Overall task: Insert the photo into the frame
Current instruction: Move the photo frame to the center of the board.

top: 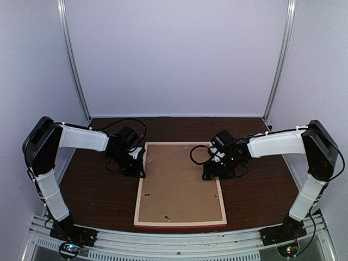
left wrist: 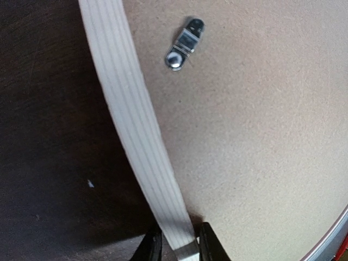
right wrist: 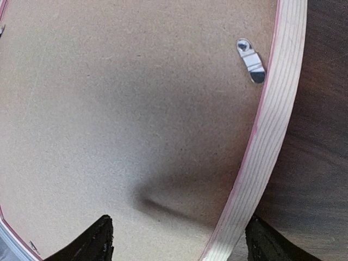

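So, got a dark table (top: pixel 98 190) with the frame (top: pixel 179 222) lying on it pale-wood back up, probably for loading from behind. Filled right now by a brown backing board (top: pixel 179 185). Can't spot the photo in any view; maybe under that board, can't tell. Seeing the left gripper (left wrist: pixel 176 247) pinched onto the frame's left bar in its wrist cam, likely to steady or lift that side. Got the right gripper (right wrist: pixel 182 242) spread wide astride the right bar, holding nothing. Only getting the little metal turn clips (left wrist: pixel 184 43) clearly up close; mere specks from overhead, but need overhead for both arms together.
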`<act>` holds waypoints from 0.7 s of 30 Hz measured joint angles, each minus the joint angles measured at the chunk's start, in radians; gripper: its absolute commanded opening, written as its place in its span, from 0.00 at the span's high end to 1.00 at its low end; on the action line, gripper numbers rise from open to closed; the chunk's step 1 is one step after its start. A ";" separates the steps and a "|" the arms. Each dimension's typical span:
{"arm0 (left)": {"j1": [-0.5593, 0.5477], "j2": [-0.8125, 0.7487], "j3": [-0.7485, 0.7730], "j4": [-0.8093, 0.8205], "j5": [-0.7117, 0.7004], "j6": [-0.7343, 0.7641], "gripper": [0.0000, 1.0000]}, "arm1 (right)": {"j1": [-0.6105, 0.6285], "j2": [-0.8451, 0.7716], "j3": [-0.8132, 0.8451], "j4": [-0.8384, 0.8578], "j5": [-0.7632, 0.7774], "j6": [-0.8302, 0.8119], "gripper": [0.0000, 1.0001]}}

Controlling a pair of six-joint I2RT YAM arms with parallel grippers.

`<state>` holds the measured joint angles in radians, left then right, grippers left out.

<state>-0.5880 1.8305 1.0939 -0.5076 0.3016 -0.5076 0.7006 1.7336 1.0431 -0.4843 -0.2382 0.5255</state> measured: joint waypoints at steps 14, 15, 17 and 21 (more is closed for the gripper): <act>-0.011 -0.019 -0.011 0.002 -0.055 -0.052 0.91 | -0.084 0.003 0.121 -0.078 0.076 -0.069 0.00; -0.011 -0.021 -0.013 0.002 -0.060 -0.055 0.91 | -0.088 0.009 0.140 -0.081 0.081 -0.076 0.00; -0.011 -0.028 -0.018 0.002 -0.074 -0.063 0.91 | -0.103 0.036 0.195 -0.097 0.090 -0.095 0.00; -0.012 -0.044 -0.027 -0.009 -0.110 -0.081 0.91 | -0.125 0.101 0.277 -0.119 0.098 -0.123 0.02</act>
<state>-0.6003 1.7866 1.0668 -0.5163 0.1917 -0.5884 0.5758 1.8351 1.3205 -0.6029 -0.1402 0.4023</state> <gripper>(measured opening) 0.187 0.995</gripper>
